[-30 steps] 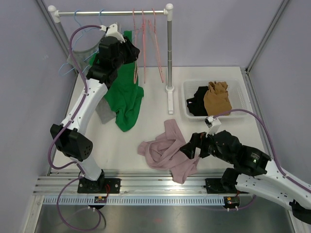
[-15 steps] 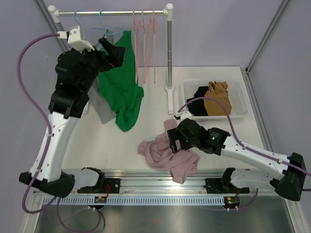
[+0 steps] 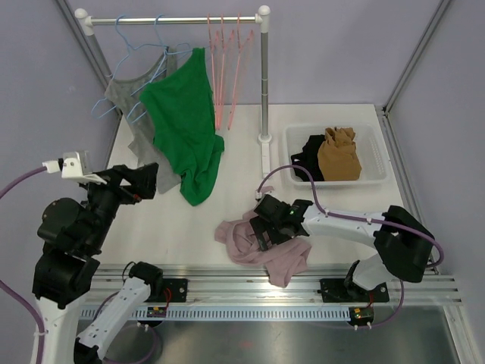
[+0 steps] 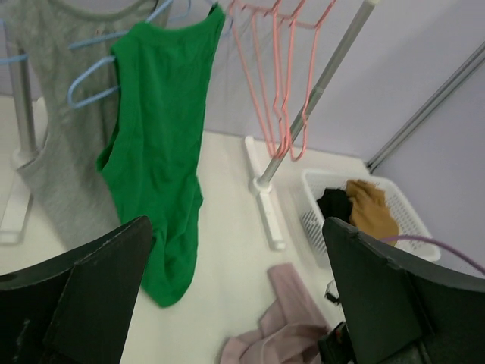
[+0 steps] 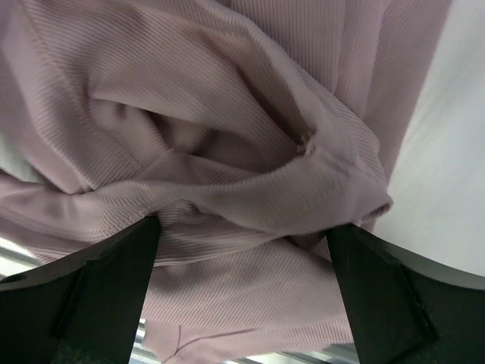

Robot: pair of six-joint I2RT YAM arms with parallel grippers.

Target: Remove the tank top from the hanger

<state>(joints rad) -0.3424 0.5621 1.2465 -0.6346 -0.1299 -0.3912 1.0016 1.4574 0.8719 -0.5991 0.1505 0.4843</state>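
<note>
Green tank top hangs lengthwise from blue hanger, hem down towards worktop. Left fingers spread wide, holding nothing. Right fingers wide apart, straddling pink garment.

A robotics lab cell (plain lilac walls), with an aluminium mounting rail edging a white table.

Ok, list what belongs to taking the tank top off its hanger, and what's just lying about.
Job: probably the pink garment, pink hanger, rack, left gripper.
Lying about: grey tank top, green tank top, blue hangers, white bin.
</note>
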